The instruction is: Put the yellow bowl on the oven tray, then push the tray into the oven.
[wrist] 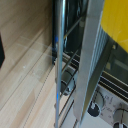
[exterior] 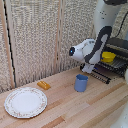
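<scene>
On the wooden table (exterior: 65, 102), three loose things were seen besides the task's own: one blue cup (exterior: 81, 83) standing upright just below the arm, one small orange block (exterior: 44, 85) lying nearer the woven wall panels (exterior: 35, 40), and one large white patterned plate (exterior: 25, 102) set well apart toward the exterior view's left. The cup was the thing closest to the arm's path, standing just in front of the protruding baking sheet, though apart from it. One oven (exterior: 119, 52) was seen at the exterior view's right edge, and one baking sheet (exterior: 106, 70) of dark parallel bars was drawn partly out of its front opening. One yellow dish (exterior: 108, 56) was seen resting on that baking sheet, inside the oven's mouth. The grabber (exterior: 90, 68) was lowered at the outer edge of the baking sheet, its fingers hidden behind the white wrist block in the exterior view. In the wrist view the baking sheet's bars (wrist: 61, 65) and a metal edge were seen very close and blurred, with the yellow dish (wrist: 116, 25) filling one corner and two oven knobs (wrist: 93, 109) visible beyond. The jaws were standing apart, not clamped on the rim.
</scene>
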